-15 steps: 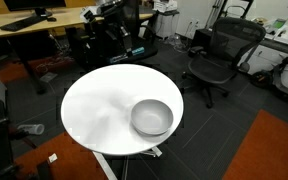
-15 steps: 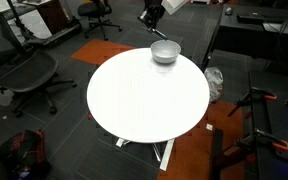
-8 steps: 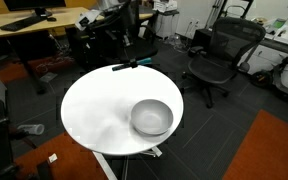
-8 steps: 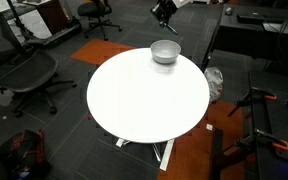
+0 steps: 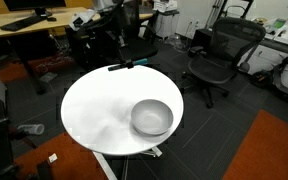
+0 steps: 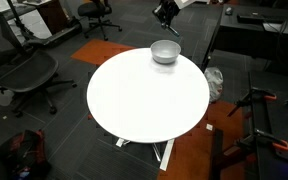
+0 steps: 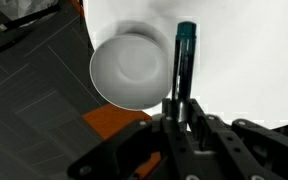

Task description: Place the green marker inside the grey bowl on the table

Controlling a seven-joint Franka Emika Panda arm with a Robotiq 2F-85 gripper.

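Note:
My gripper (image 7: 180,112) is shut on the green marker (image 7: 185,58), a thin dark teal stick that juts out from between the fingers. In the wrist view the grey bowl (image 7: 132,72) lies below, just left of the marker's tip, empty. In an exterior view the gripper (image 5: 127,61) hangs above the far edge of the round white table (image 5: 94,110) with the marker (image 5: 117,68) held roughly level. The bowl (image 5: 152,117) sits near the table's front right edge. In an exterior view the gripper (image 6: 166,12) is above and behind the bowl (image 6: 165,51).
A black office chair (image 5: 219,55) stands beyond the table. A wooden desk (image 5: 34,25) with a monitor is at the back. Another chair (image 6: 29,75) and an orange carpet patch (image 6: 189,155) lie beside the table's pedestal.
The gripper has moved a little nearer the camera in an exterior view with the marker in it, and the marker now lies more level. The bowl has not moved.

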